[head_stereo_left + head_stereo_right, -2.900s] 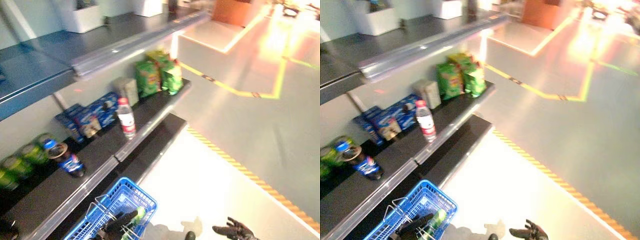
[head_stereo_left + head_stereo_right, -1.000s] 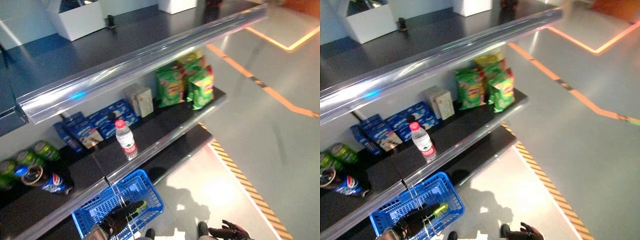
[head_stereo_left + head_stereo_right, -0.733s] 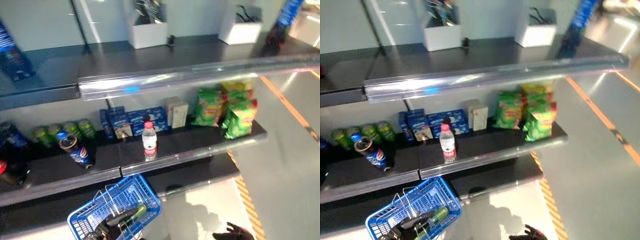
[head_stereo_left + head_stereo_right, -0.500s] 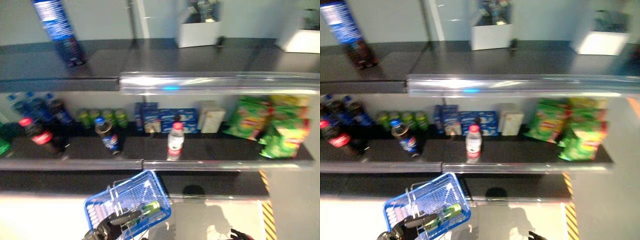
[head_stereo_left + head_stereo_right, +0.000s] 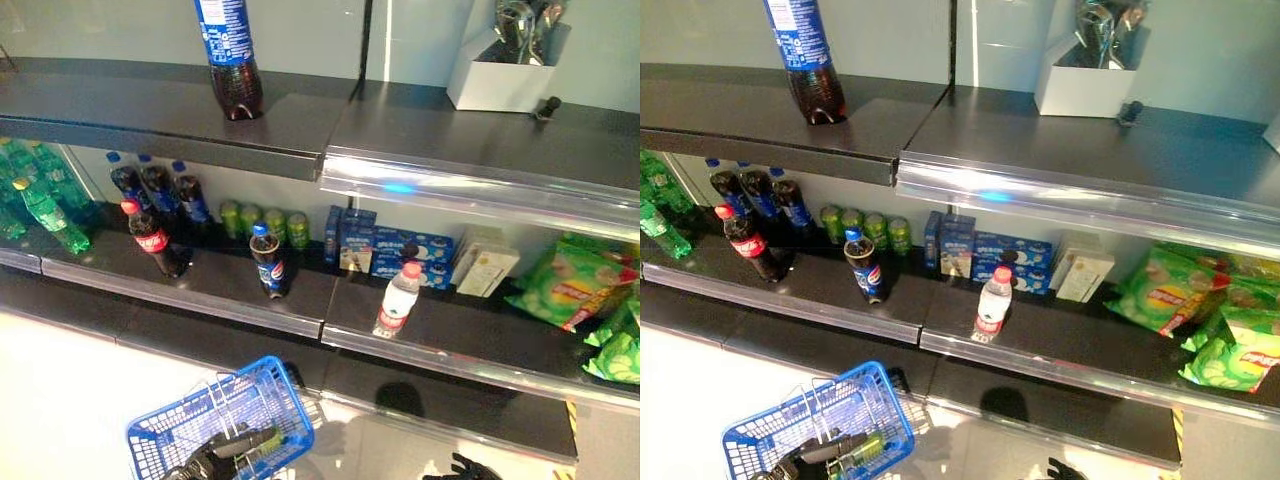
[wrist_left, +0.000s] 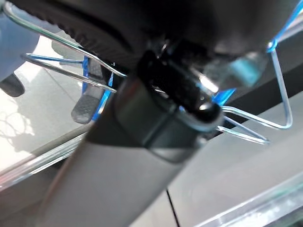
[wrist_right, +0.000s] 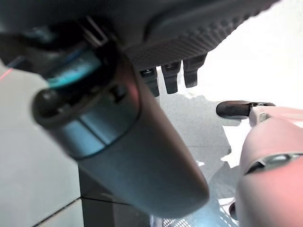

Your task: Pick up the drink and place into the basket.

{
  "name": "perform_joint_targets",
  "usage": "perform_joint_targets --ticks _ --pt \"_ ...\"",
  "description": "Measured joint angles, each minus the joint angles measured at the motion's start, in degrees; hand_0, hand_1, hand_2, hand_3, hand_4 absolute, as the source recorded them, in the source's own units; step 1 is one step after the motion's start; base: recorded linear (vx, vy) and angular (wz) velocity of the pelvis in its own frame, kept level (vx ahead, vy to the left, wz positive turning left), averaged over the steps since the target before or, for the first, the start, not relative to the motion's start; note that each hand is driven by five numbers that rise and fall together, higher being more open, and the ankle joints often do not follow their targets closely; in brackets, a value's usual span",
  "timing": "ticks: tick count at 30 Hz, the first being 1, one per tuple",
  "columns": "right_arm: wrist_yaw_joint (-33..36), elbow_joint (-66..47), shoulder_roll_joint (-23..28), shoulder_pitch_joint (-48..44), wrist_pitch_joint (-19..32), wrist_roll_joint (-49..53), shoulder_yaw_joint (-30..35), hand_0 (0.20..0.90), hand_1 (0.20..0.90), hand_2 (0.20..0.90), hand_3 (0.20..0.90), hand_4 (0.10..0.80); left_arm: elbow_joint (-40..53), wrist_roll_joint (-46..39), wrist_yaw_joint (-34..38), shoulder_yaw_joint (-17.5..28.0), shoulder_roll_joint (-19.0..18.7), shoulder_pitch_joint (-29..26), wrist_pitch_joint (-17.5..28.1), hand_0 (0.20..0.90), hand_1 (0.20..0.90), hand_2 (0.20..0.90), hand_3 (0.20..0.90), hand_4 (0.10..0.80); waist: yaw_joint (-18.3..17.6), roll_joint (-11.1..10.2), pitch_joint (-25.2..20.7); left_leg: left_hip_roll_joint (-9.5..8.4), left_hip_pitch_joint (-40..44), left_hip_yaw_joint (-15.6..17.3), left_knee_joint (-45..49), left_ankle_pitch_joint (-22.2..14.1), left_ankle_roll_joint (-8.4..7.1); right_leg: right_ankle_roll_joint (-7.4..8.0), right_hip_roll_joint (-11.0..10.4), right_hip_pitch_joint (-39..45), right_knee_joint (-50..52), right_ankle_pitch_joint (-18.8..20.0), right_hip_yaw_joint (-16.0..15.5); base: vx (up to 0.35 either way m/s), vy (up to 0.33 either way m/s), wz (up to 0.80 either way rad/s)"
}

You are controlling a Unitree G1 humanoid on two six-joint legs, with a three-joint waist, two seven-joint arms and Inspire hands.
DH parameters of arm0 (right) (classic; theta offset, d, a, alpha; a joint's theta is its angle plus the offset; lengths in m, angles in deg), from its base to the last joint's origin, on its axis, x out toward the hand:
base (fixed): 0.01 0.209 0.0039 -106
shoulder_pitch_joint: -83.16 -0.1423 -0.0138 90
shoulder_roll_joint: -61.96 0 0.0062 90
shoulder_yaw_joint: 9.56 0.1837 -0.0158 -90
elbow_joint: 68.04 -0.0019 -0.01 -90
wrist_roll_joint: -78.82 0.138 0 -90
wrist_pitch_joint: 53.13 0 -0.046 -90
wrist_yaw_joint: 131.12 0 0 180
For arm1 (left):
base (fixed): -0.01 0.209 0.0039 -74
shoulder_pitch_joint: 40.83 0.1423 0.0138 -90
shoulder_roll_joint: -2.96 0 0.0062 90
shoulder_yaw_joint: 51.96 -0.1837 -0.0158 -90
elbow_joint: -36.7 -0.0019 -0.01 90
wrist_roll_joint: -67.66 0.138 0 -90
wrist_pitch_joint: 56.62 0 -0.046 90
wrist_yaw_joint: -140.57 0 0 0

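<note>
Drinks stand on the middle shelf (image 5: 230,310): a red-capped cola bottle (image 5: 150,240), a blue-labelled cola bottle (image 5: 268,262) and a clear water bottle (image 5: 398,300). A blue wire basket (image 5: 165,435) hangs low in front of the shelves. My left hand (image 5: 205,460) is curled round its wire handles (image 6: 66,71). A green-labelled bottle (image 5: 268,440) lies in the basket by that hand. My right hand (image 5: 462,468) hangs low at the bottom edge, far below the drinks, its fingers (image 7: 170,75) straight and holding nothing.
Green bottles (image 5: 40,205), dark bottles (image 5: 150,185) and green cans (image 5: 265,222) fill the back left of the shelf. Blue boxes (image 5: 385,248), pale cartons (image 5: 485,268) and green snack bags (image 5: 575,295) sit to the right. A tall cola bottle (image 5: 228,55) and a white bin (image 5: 500,75) stand on the top shelf.
The camera has swung left along the shelves, bringing more bottles into view. The basket stays in my left hand and my right hand stays low.
</note>
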Motion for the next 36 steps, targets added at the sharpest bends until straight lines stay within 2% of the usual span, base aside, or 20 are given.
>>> perform_joint_targets --ticks 3,5,6,7,9,11,15,17,20,22,24,26,27,29,30,31,32,33,34,36 --pt "0.0 -0.1 0.0 -0.3 -0.3 0.0 0.0 0.900 0.900 0.900 0.900 0.800 -0.4 -0.8 0.0 1.0 -0.2 0.2 -0.7 0.300 0.300 0.300 0.200 0.100 0.4 -0.1 0.5 -0.16 0.7 -0.3 -0.4 -1.0 1.28 0.02 -1.4 -1.8 5.3 -0.1 0.2 0.061 0.147 0.03" --pt "0.0 -0.1 0.1 -0.6 -0.3 0.0 0.0 0.900 0.900 0.900 0.900 0.800 -1.0 -1.6 0.0 0.9 0.0 0.1 -0.7 0.300 0.300 0.300 0.200 0.100 0.0 1.1 1.8 -0.09 1.4 -2.2 -0.4 -1.5 2.42 0.27 -2.8 -7.0 17.2 -0.1 3.7 0.051 0.005 0.14" --pt "-0.1 -0.1 -0.2 -0.4 -0.1 0.1 -0.1 0.900 0.900 0.900 0.900 0.800 -1.1 -1.6 0.0 0.7 -0.1 0.0 -0.7 0.300 0.300 0.300 0.200 0.100 -0.4 1.4 2.0 -0.10 1.5 -4.8 -0.4 -1.8 2.78 1.61 -3.2 -10.7 22.9 -1.2 7.4 0.047 -0.105 0.39" --pt "-0.2 -0.1 -0.7 0.2 0.0 0.6 0.0 0.900 0.900 0.900 0.900 0.800 -1.1 -1.6 0.0 0.3 -0.2 0.0 -0.7 0.300 0.300 0.300 0.200 0.100 -0.6 1.1 2.0 -0.30 1.5 -6.3 -0.4 -1.8 3.01 2.36 -3.1 -12.6 24.0 -1.4 9.9 0.048 -0.168 0.52" --pt "-0.3 0.0 -1.0 0.1 0.7 1.6 0.0 0.900 0.900 0.900 0.900 0.800 -1.1 -1.7 0.0 -0.9 -0.5 -0.1 -0.1 0.300 0.300 0.300 0.200 0.100 -1.5 0.2 2.0 -0.83 0.8 -7.4 -0.4 -2.0 3.37 2.50 -2.8 -14.4 19.3 -1.1 12.4 0.015 -0.171 0.48" --pt "-0.3 0.1 -1.0 -0.4 1.1 1.5 0.1 0.900 0.900 0.900 0.900 0.800 -1.1 -2.1 0.0 -1.5 -0.5 -0.2 0.3 0.300 0.300 0.300 0.200 0.100 -2.0 0.2 2.0 -0.96 0.8 -8.0 -0.4 -1.6 4.18 3.01 -3.1 -15.9 15.6 1.2 12.2 0.011 -0.191 0.48" --pt "-0.4 -0.1 -1.1 -0.4 0.8 1.2 -0.2 0.900 0.900 0.900 0.900 0.800 -1.0 -3.6 0.0 -1.0 -0.7 1.1 0.4 0.300 0.300 0.300 0.200 0.100 -0.6 -0.6 1.7 -1.28 2.6 -7.7 0.0 -2.6 2.27 1.61 -2.5 -12.7 4.5 8.8 11.5 0.070 -0.172 0.16" --pt "-0.5 0.1 -1.1 -0.2 0.1 1.2 -0.3 0.900 0.900 0.900 0.900 0.800 -1.0 -3.8 0.0 -0.3 -0.3 1.8 0.8 0.300 0.300 0.300 0.200 0.100 0.5 -1.3 1.1 -1.12 3.4 -7.6 0.0 -3.1 0.12 0.46 -1.3 -9.6 0.0 7.6 10.4 0.068 -0.072 -0.12" --pt "-0.5 -1.0 -0.6 -0.4 -0.3 1.2 -0.4 0.900 0.900 0.900 0.900 0.800 0.1 -3.7 -0.1 0.6 0.6 2.7 1.2 0.300 0.300 0.300 0.200 0.100 0.5 1.3 0.6 1.25 3.8 -7.8 0.1 -3.2 -1.78 -1.00 2.0 -8.1 -3.2 8.2 10.2 -0.037 0.042 -0.07" --pt "-0.5 -1.6 -0.1 -0.5 -0.9 1.1 -0.8 0.900 0.900 0.900 0.900 0.800 0.2 -3.7 -0.1 0.7 1.0 2.7 1.3 0.300 0.300 0.300 0.200 0.100 1.1 1.9 0.8 2.12 4.3 -9.8 0.2 -3.4 -2.18 -1.73 3.4 -7.5 -4.3 8.2 11.1 -0.142 0.159 -0.25" --pt "-0.4 -1.8 0.3 -1.7 -2.2 1.2 -0.8 0.900 0.900 0.900 0.900 0.800 0.2 -3.8 -0.1 1.4 1.0 2.2 1.1 0.300 0.300 0.300 0.200 0.100 1.9 1.1 1.3 1.93 3.8 -13.3 3.4 -4.2 -3.06 -1.93 3.2 -7.7 -4.3 8.4 13.7 -0.174 0.289 -0.53" --pt "0.0 -2.4 1.3 -1.8 -2.8 1.4 -0.4 0.900 0.900 0.900 0.900 0.800 0.2 -3.6 -0.1 1.2 0.9 1.9 0.7 0.300 0.300 0.300 0.200 0.100 2.1 0.6 1.4 1.80 3.2 -15.9 6.2 -7.2 -2.64 -1.66 2.5 -7.9 -4.4 8.3 15.7 -0.203 0.342 -0.47" --pt "0.5 -2.0 1.9 -1.8 -2.5 1.5 0.7 0.900 0.900 0.900 0.900 0.800 0.2 -3.6 0.0 0.2 1.1 1.5 0.6 0.300 0.300 0.300 0.200 0.100 1.8 1.6 1.2 1.79 3.4 -15.8 5.7 -8.5 -2.64 -1.07 2.6 -8.4 -4.2 8.9 15.9 -0.230 0.114 -0.36" --pt "1.0 -0.9 1.7 -2.0 -0.9 1.5 2.5 0.900 0.900 0.900 0.900 0.800 0.1 -3.4 -0.1 -1.5 0.3 0.8 0.0 0.300 0.300 0.300 0.200 0.100 1.6 0.3 1.5 0.22 4.4 -13.4 3.1 -7.7 -2.03 -0.33 1.0 -10.8 -3.7 9.4 16.9 -0.263 0.016 -0.60" --pt "0.9 0.0 1.5 -2.0 -0.8 1.4 2.6 0.900 0.900 0.900 0.900 0.800 0.1 -3.5 0.0 -1.6 -0.3 1.0 -0.1 0.300 0.300 0.300 0.200 0.100 1.6 -0.5 1.7 -0.48 5.3 -10.3 1.8 -7.0 -1.41 -0.52 -0.8 -11.9 -3.9 9.3 14.8 -0.256 0.029 -0.78" --pt "0.9 0.2 1.3 -1.8 -0.7 1.3 2.7 0.900 0.900 0.900 0.900 0.800 -0.1 -3.6 0.0 -1.5 -0.6 1.0 -0.2 0.300 0.300 0.300 0.200 0.100 1.6 -1.1 1.8 -0.82 5.4 -8.9 1.9 -7.0 -1.19 -1.09 -1.7 -12.3 -3.9 9.6 13.1 -0.319 0.057 -0.88" --pt "0.9 0.6 0.8 -1.6 -0.5 1.1 2.8 0.900 0.900 0.900 0.900 0.800 -0.1 -3.6 0.0 -1.3 -1.3 1.2 -0.5 0.300 0.300 0.300 0.200 0.100 1.7 -1.5 1.9 -0.97 5.5 -7.2 1.6 -7.0 -0.83 -1.48 -3.2 -12.9 -3.6 9.3 9.6 -0.369 0.021 -0.84" --pt "0.7 1.4 0.0 -1.0 -0.3 1.1 2.8 0.900 0.900 0.900 0.900 0.800 -0.2 -3.5 0.0 -1.4 -1.8 1.3 -0.6 0.300 0.300 0.300 0.200 0.100 1.7 -1.9 2.0 -0.58 5.5 -5.4 1.4 -7.1 -0.54 -1.75 -4.3 -14.1 -0.4 8.9 7.5 -0.430 0.010 -0.77" --pt "0.5 1.6 -0.4 0.1 -0.3 1.1 2.8 0.900 0.900 0.900 0.900 0.800 -0.5 -3.2 0.0 -1.4 -1.9 1.1 -0.6 0.300 0.300 0.300 0.200 0.100 1.2 -1.9 2.0 0.17 5.5 -4.5 1.3 -7.1 -0.52 -1.12 -4.4 -14.9 4.7 8.4 7.5 -0.432 0.003 -0.60" --pt "0.0 2.1 -0.6 1.4 -0.3 1.2 2.8 0.900 0.900 0.900 0.900 0.800 -1.2 -3.3 0.0 -1.5 -2.4 1.0 -0.2 0.300 0.300 0.300 0.200 0.100 1.3 -1.6 2.2 1.81 6.5 -2.8 0.9 -7.1 -0.80 1.21 -3.3 -16.3 15.0 5.0 7.8 -0.311 -0.016 -0.58"
